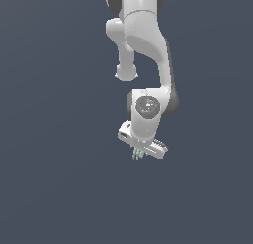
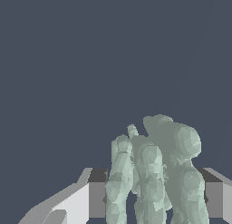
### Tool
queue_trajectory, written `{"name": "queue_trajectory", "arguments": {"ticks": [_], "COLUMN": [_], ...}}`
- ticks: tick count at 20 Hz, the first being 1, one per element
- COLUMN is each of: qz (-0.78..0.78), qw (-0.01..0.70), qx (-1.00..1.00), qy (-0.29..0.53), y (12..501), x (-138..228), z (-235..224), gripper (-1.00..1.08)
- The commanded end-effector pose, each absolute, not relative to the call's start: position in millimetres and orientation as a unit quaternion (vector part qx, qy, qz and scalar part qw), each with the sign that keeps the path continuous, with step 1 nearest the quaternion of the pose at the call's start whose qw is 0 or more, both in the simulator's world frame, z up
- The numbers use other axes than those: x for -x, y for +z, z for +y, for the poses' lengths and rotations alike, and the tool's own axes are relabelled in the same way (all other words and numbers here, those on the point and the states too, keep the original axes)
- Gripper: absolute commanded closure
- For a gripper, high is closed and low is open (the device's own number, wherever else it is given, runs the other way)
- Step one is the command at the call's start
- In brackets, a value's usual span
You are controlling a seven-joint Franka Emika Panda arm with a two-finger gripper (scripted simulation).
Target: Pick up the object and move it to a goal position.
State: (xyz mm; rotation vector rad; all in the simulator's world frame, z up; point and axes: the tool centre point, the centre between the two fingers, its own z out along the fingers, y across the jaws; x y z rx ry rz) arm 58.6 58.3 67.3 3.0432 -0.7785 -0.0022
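With our fingers (image 2: 97, 198) closed on the object (image 2: 156, 173), which hangs beneath the arm over the middle of the worktop (image 1: 49, 188), we should carry it smoothly and keep the grip firm.

The arm (image 1: 143, 40) looks like smooth, glossy white plastic with soft highlights and dark grey matt joints. The gripper (image 1: 140, 151) shows flat white faces and dark matt pads (image 2: 97, 193). The object (image 2: 154, 177) is pale grey-green, lumpy and faceted, with a dull, chalky finish. The surface (image 1: 49, 188) behind is plain matt slate-blue.
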Motion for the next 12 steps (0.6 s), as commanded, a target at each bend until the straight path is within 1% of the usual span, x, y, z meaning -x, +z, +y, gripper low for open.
{"name": "queue_trajectory", "arguments": {"ticks": [1, 6, 12], "qz": [-0.248, -0.248, -0.248], "qw": [0.000, 0.000, 0.000], "qx": [-0.969, -0.969, -0.969], "qy": [0.000, 0.000, 0.000], "y": [81, 120, 184], "x": [-57, -52, -43], "z": [52, 33, 3], "gripper": [1.08, 1.08, 1.08]}}
